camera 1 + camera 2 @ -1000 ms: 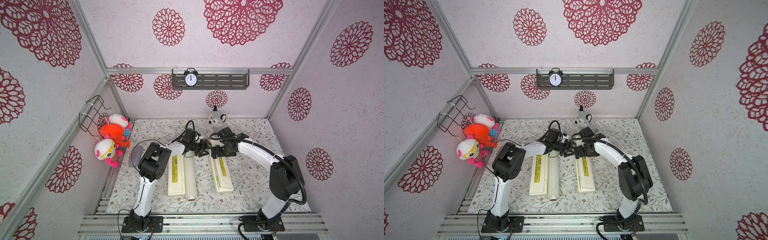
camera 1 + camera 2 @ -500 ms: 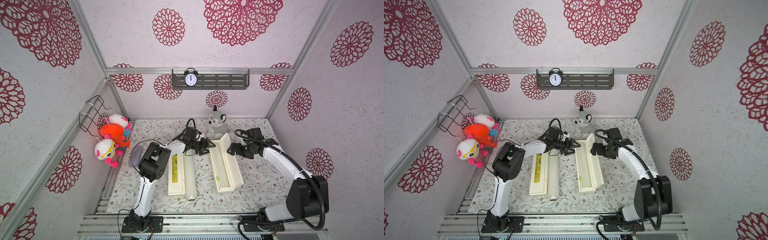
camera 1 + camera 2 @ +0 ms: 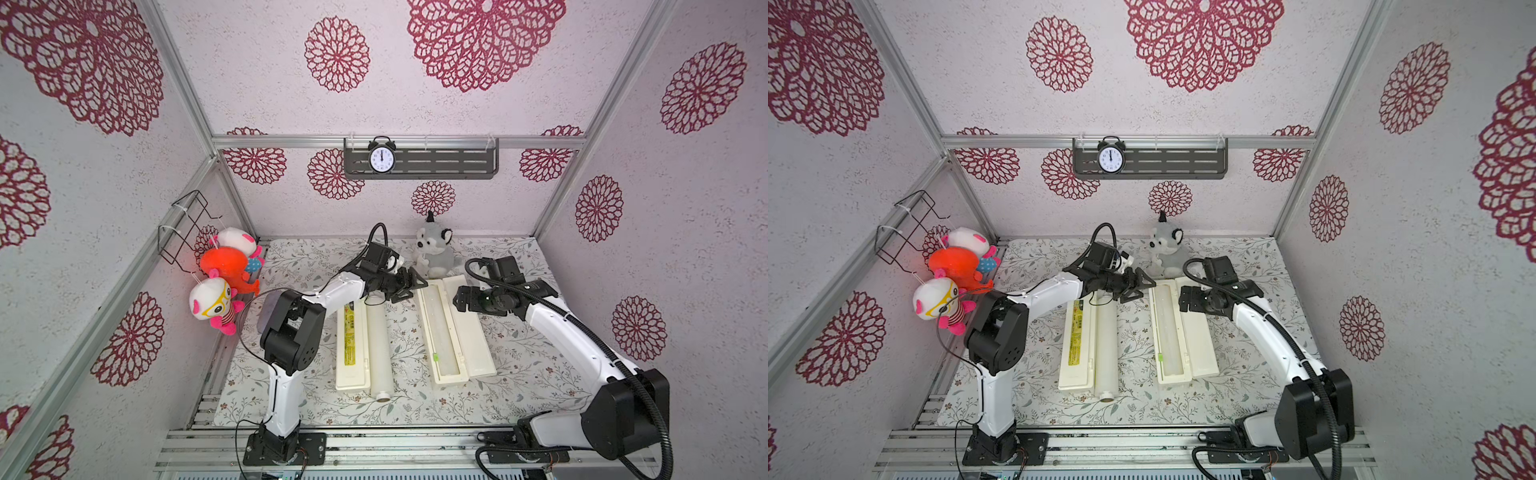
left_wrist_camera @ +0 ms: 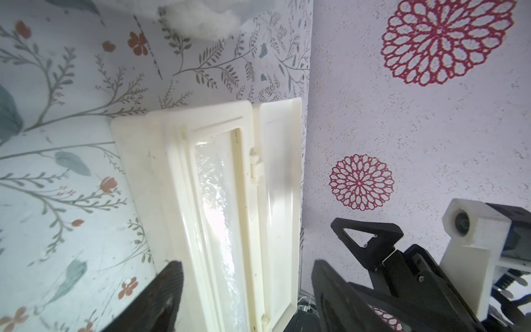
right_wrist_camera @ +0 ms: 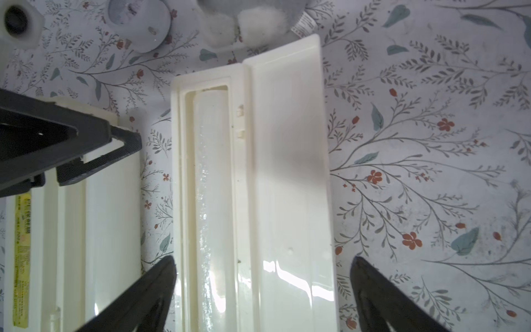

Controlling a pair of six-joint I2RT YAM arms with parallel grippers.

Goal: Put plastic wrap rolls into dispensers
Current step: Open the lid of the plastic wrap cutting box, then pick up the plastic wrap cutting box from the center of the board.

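Item: closed dispenser, lid down, yellow label facing up, lying lengthways on the floral mat. Item: loose roll, flat on the mat hard against that box's side, in no box; only the top views show its hollow near end. Item: open dispenser, lying parallel to these and apart from them, with its lid folded flat on the mat on the outer side. The green slider on its rim shows in both top views and in neither wrist view. Item: loaded roll, lying in the open tray; the right wrist view shows its glossy film and the hinge tabs plainly, the top views only a pale strip. Item: left gripper, jaws apart and empty, above the far end of the loose roll; the left wrist view misses that roll and shows the open dispenser's far end instead. Item: right gripper, jaws spread wide and empty, over the far end of the lid. It does not touch the lid. Item: plush wolf, at the back wall. Item: alarm clock, on the wall shelf, top views only.
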